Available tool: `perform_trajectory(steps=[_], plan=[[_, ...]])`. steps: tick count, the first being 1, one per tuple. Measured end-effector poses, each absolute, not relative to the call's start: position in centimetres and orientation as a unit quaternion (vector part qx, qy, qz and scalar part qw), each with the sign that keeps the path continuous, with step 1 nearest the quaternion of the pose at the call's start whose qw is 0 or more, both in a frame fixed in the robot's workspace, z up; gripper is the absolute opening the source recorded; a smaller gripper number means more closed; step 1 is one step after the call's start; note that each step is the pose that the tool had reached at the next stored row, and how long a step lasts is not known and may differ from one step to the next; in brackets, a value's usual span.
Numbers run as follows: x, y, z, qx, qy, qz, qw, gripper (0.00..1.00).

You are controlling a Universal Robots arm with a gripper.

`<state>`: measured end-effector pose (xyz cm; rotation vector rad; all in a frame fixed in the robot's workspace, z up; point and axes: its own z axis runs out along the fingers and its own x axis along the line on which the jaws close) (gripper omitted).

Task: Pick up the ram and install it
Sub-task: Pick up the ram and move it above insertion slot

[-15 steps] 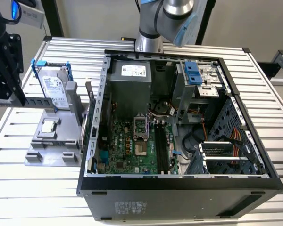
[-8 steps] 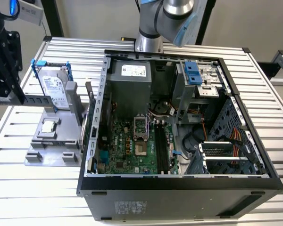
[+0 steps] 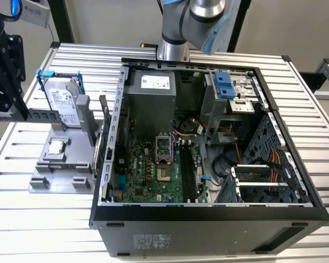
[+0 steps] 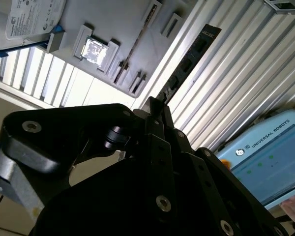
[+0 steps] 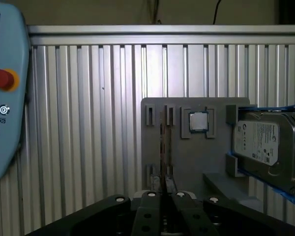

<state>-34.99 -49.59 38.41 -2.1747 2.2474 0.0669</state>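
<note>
The ram (image 3: 44,115) is a thin dark stick held level at the exterior view's left, above the grey parts holder (image 3: 71,167). My black gripper (image 3: 19,113) is shut on one end of it. In the second wrist view the ram (image 4: 189,59) juts out from the gripper (image 4: 156,107) over the ribbed table. In the first wrist view the ram (image 5: 164,147) shows edge-on beyond the gripper (image 5: 165,186), in line with the holder's narrow slots. The motherboard's long black slots (image 3: 187,172) lie inside the open computer case (image 3: 274,213), well to the exterior view's right of the gripper.
The holder also carries a small square processor chip (image 3: 56,147) and a silver hard drive (image 3: 63,101) with blue rails. A teach pendant (image 5: 5,98) lies on the ribbed table. The arm's base (image 3: 178,33) stands behind the case. Cables and a drive cage crowd the case's right side.
</note>
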Motion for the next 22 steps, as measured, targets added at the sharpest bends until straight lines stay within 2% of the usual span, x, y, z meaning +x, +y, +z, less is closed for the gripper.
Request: perform_trajectory(steps=[22], plan=[[-33.4, -49.6, 38.4, -0.695, 0.718, 0.021, 0.007, 0.00]])
